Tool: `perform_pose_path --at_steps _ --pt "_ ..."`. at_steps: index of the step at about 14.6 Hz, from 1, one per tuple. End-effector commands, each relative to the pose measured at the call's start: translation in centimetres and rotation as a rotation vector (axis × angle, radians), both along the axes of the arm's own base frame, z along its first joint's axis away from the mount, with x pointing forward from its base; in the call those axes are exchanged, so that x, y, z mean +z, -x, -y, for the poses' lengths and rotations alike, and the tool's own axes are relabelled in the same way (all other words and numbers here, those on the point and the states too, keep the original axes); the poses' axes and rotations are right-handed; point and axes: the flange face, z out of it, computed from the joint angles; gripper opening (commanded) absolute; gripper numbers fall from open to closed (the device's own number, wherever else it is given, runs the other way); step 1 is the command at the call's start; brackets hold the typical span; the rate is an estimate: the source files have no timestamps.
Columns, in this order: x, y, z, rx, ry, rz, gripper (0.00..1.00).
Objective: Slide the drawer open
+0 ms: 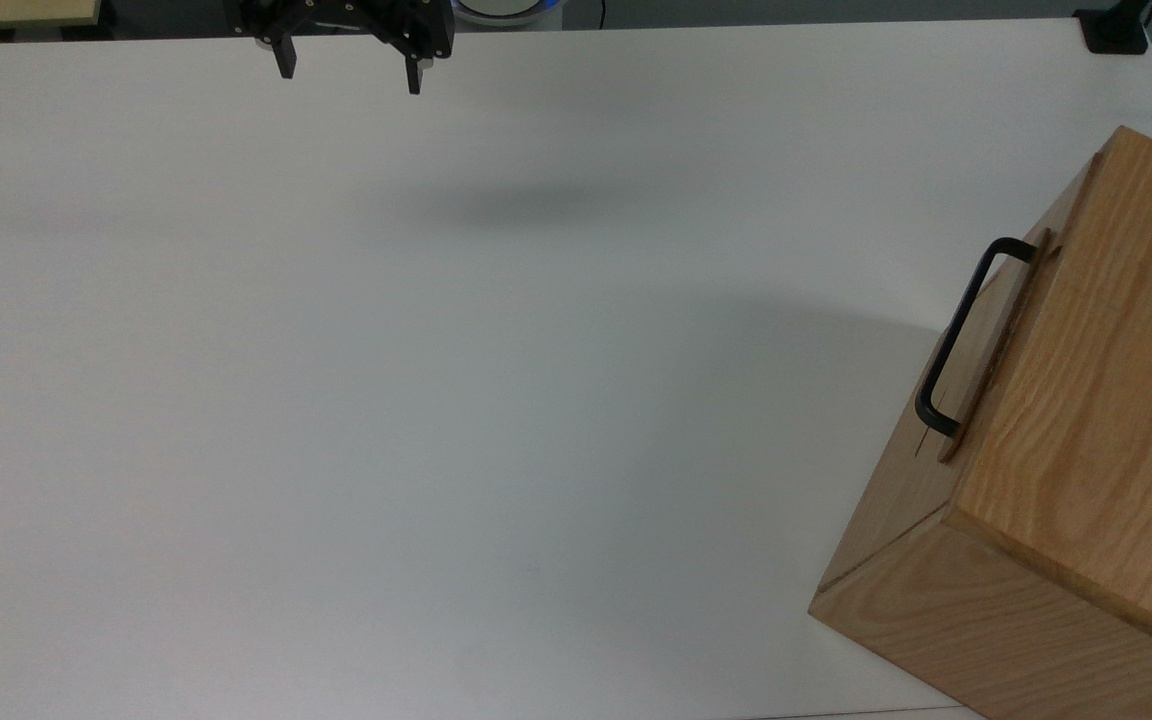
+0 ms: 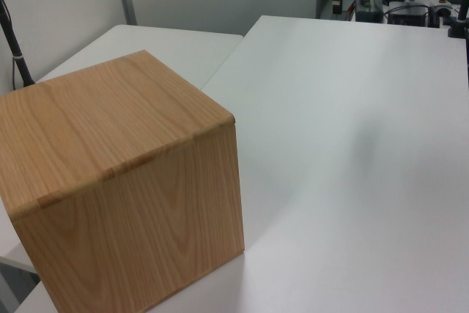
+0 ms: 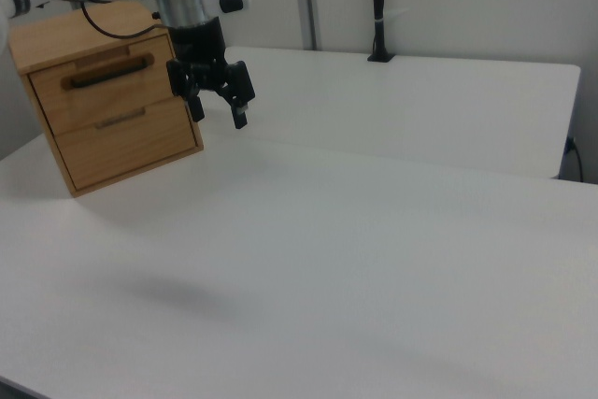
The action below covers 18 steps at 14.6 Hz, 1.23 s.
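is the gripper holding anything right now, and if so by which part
Nothing is held. The gripper hangs open above the white table, well apart from the drawer and its black handle.

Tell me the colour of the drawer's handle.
Black. The handle is a dark bar on the drawer, clearest in the top view.

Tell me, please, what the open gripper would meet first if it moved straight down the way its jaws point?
Probably the bare white table: the black two-finger gripper hangs above it, jaws pointing down, nothing beneath; height is unclear.
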Motion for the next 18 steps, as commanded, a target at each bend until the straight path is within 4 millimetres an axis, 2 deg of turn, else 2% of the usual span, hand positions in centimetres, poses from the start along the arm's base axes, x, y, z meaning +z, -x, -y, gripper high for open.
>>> perform_pose_path --at_steps 1,8,13,15,18 --pt "0.5 0.8 -0.2 -0.001 -0.010 -0.012 1.00" --pt "-0.3 0.4 -0.8 0.009 -0.013 -0.022 1.00" --pt "-0.1 0.2 -1.7 0.005 -0.096 -0.006 1.00" --pt "0.0 0.1 -2.4 -0.024 -0.126 -0.002 1.00" --pt "0.2 0.0 -4.8 -0.057 -0.271 0.001 1.00"
